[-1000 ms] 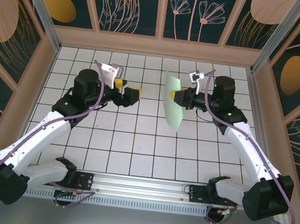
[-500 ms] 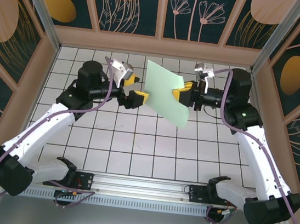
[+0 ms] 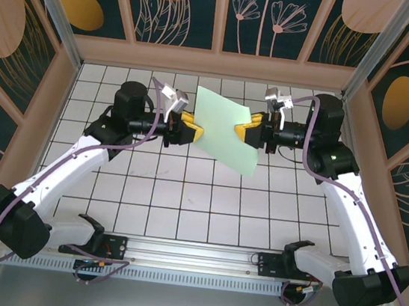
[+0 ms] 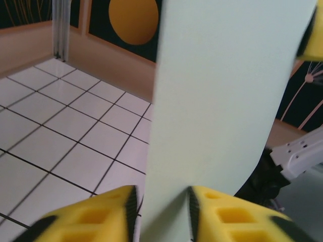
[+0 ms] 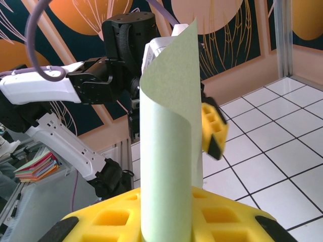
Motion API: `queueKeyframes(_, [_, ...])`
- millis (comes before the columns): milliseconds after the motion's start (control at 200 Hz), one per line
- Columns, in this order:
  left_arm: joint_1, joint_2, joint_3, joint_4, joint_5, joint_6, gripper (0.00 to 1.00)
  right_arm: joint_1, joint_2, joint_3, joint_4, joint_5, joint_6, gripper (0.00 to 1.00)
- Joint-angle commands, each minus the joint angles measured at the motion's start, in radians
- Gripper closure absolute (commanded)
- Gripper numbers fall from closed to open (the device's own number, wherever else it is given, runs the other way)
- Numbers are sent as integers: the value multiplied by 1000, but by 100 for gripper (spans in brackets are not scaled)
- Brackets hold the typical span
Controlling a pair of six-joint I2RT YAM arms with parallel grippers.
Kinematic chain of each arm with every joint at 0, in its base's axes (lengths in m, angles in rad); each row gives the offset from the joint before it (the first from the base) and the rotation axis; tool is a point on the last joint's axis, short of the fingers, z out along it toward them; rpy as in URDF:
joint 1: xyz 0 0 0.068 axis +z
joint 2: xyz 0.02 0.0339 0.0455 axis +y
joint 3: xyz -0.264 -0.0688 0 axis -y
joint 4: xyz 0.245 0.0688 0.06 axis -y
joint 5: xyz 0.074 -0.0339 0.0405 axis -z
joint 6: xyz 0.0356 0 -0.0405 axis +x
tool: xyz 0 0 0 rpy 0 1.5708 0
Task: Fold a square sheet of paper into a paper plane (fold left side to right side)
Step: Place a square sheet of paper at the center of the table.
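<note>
- Near edge: an aluminium rail (image 3: 191, 255) carries both arm bases, and the white grid-tiled table (image 3: 184, 195) starts just beyond it
- The left arm (image 3: 74, 166) and right arm (image 3: 348, 210) both reach away from the rail and bend inward over the far half of the table
- Left gripper (image 3: 186, 129): points right, and its yellow fingers sit at the left edge of the square sheet of paper (image 3: 226, 129)
- Left wrist view: the jaws stand narrow with the sheet's edge between them. The right-hand pad (image 4: 227, 214) lies against the paper, while a thin strip of tile shows between the paper and the other pad (image 4: 108, 212). Whether the grip is firm cannot be told
- Sheet: pale green and raised clear of the table, not lying on the tiles. It spans the gap between the two grippers above the far-centre tiles. It sits tilted, with one corner up toward the far wall and the opposite corner hanging near-right
- Right gripper (image 3: 248, 133): points left and is closed on the sheet's right side. In the right wrist view the paper rises from between the yellow fingers and bows into a curl, with a finger of the left gripper just behind it
- Far side: a wooden-framed wall (image 3: 223, 12) of dark panels with a floral print
</note>
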State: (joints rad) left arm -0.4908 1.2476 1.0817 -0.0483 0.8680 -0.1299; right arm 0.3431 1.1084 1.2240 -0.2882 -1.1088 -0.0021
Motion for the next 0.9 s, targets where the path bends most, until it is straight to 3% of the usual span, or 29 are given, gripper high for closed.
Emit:
queueKeyframes(0, [-6, 1, 23, 20, 35, -6, 83, -13, -18, -11, 30, 23, -10, 75])
queueKeyframes(50, [-6, 1, 13, 21, 24, -14, 91, -16, -19, -18, 26, 54, -6, 74])
queueKeyframes(150, [-6, 1, -17, 25, -1, -39, 95, -28, -13, -33, 6, 139, 1, 68])
queueKeyframes(505, [-6, 57, -203, 48, -119, -326, 100, -119, 65, -112, -54, 574, 179, 19])
queueKeyframes(741, [-5, 147, -365, 157, -189, -504, 100, -134, 152, -177, -67, 728, 272, 14])
queueKeyframes(851, [-6, 198, -395, 154, -236, -516, 100, -127, 176, -246, -5, 692, 359, 14])
queueKeyframes(896, [-6, 217, -394, 132, -260, -507, 100, -120, 185, -282, 37, 652, 402, 19])
